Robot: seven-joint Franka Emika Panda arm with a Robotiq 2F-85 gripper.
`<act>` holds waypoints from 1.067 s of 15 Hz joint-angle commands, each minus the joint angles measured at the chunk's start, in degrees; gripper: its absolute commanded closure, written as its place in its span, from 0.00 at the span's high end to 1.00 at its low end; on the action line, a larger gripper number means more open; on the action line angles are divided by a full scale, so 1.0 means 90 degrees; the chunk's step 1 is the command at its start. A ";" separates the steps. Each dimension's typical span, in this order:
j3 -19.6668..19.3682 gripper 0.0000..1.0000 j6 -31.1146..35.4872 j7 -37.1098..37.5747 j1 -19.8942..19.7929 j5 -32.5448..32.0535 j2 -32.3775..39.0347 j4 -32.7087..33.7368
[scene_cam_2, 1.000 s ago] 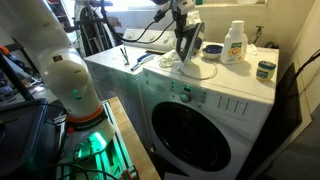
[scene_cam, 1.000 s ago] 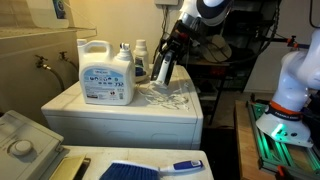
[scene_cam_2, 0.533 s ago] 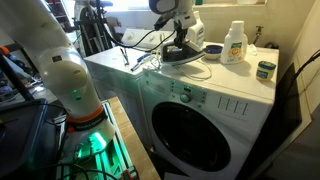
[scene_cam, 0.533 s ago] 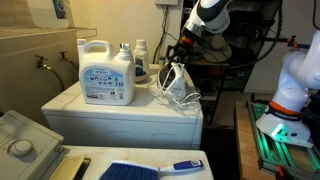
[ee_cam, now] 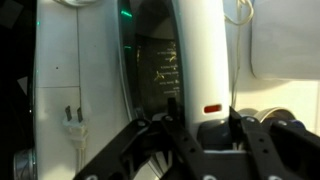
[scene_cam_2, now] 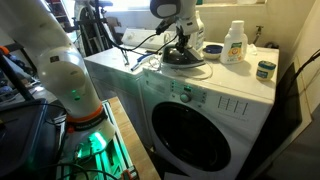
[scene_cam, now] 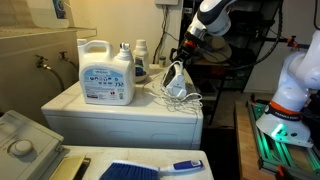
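A white clothes iron (scene_cam: 177, 82) rests on top of a white washing machine (scene_cam: 110, 110); both exterior views show it (scene_cam_2: 183, 57). My gripper (scene_cam: 186, 57) comes down on it from above and is shut on its handle, also in an exterior view (scene_cam_2: 181, 40). In the wrist view the white handle (ee_cam: 195, 60), with a small red light, sits between my two black fingers (ee_cam: 200, 125). The iron's white cord (scene_cam: 190, 100) lies looped on the washer top beside it.
A large white detergent jug (scene_cam: 106, 72) and smaller bottles (scene_cam: 139, 58) stand on the washer's far side. A bottle (scene_cam_2: 234, 42) and a small jar (scene_cam_2: 265, 69) show near the wall. A white robot base with green light (scene_cam: 288, 95) stands beside the washer. A blue brush (scene_cam: 150, 168) lies on a nearer surface.
The iron was held up and tilted a second ago. My gripper has brought it down, so that it now rests on the washer top, still in my grip.
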 commanded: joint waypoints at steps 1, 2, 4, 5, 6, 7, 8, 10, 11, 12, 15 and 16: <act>-0.0079 0.67 -0.0289 -0.0352 -0.0108 0.0312 -0.0163 -0.0100; -0.0084 0.67 -0.0286 -0.0404 -0.0118 0.0362 -0.0131 -0.0081; -0.0077 0.77 -0.0279 -0.0500 -0.0141 0.0388 -0.0128 -0.0047; -0.0047 0.84 -0.0273 -0.0479 -0.0171 0.0254 -0.0147 -0.0001; -0.0033 0.91 -0.0282 -0.0505 -0.0181 0.0192 -0.0180 0.0028; -0.0014 0.99 -0.0301 -0.0472 -0.0203 0.0084 -0.0219 0.0051; 0.0035 1.00 -0.0338 -0.0316 -0.0232 -0.0122 -0.0302 0.0072; 0.0113 1.00 -0.0764 -0.0056 -0.0337 -0.0858 -0.0518 0.0129; 0.0123 1.00 -0.1105 -0.0028 -0.0368 -0.1225 -0.0648 0.0194; 0.0128 1.00 -0.1554 -0.0102 -0.0382 -0.1648 -0.0835 0.0261; 0.0244 1.00 -0.2763 -0.0134 -0.0430 -0.2638 -0.1244 0.0624; 0.0293 0.99 -0.3176 -0.0198 -0.0439 -0.2906 -0.1375 0.0769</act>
